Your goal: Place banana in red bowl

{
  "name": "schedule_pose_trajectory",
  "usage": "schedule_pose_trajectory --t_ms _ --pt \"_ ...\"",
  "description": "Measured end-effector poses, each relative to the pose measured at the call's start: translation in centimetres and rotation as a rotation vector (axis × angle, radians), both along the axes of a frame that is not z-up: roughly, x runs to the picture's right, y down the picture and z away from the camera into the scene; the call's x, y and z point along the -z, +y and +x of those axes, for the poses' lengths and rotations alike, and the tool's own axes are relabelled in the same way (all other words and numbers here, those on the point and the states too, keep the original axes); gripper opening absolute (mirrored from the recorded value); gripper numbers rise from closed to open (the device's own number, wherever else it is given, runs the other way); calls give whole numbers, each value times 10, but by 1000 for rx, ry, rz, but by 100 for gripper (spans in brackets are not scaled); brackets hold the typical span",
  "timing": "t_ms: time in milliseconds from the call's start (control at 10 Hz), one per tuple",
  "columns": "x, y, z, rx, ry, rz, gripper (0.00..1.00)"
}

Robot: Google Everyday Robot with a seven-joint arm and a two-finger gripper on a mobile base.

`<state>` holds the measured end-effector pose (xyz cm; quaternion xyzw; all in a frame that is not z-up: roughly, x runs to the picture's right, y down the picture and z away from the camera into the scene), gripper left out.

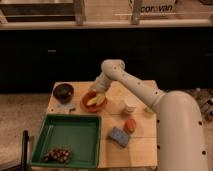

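Note:
A red bowl [86, 106] sits on the wooden table [142, 145], left of the middle. A pale yellow banana [96, 101] lies inside the bowl. My gripper [99, 88] hangs at the end of the white arm, right over the bowl's far right edge, just above the banana.
A dark bowl [63, 92] stands at the far left. A green tray [67, 138] with a dark cluster [56, 154] fills the front left. A white cup [129, 106], an orange object [130, 124] and a blue sponge [119, 136] lie to the right.

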<state>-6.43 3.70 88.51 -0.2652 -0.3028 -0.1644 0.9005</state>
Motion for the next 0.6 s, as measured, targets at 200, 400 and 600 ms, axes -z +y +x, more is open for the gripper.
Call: schedule_pose_trajectory --t_ms 200,400,600 --pt "-1 -5 2 -14 -9 6 80" --pt "0 -12 7 -23 -23 3 80" --pt "0 -21 14 -25 -37 -4 80"
